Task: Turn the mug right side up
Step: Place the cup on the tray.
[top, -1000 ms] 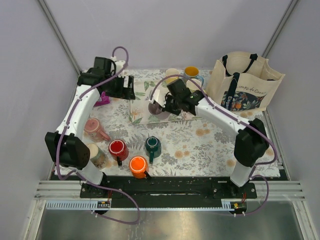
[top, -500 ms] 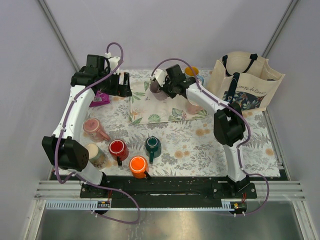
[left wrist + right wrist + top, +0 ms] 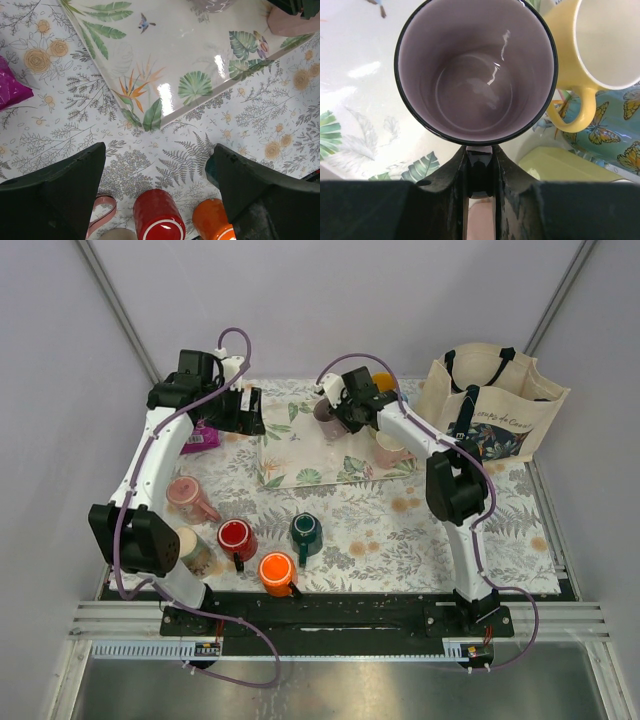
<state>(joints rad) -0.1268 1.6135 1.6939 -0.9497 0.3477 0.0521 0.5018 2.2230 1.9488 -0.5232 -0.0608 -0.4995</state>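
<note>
The dusty salmon-pink mug point(image 3: 184, 494) sits at the left of the floral cloth, its handle pointing front-right; it seems to be mouth down. Only its handle point(image 3: 103, 214) shows in the left wrist view. My left gripper point(image 3: 246, 411) point(image 3: 157, 152) is open and empty, hovering high over the back left, well behind that mug. My right gripper point(image 3: 336, 412) point(image 3: 480, 172) is shut on the handle of the mauve-grey mug point(image 3: 327, 414) point(image 3: 475, 70), held mouth up above the back of the glossy leaf-print board point(image 3: 290, 455). A paler pink mug point(image 3: 388, 451) stands under the right arm.
Red point(image 3: 236, 537), orange point(image 3: 276, 571), dark green point(image 3: 306, 530) and beige point(image 3: 192, 549) mugs crowd the front left. A yellow mug point(image 3: 600, 37) and a blue butterfly mug point(image 3: 384, 386) stand at the back. A tote bag point(image 3: 492, 410) stands back right, a magenta packet point(image 3: 204, 437) back left.
My right gripper has carried the mauve-grey mug down over the leaf-print board and back towards the rear mugs. The left arm has shifted only slightly.
</note>
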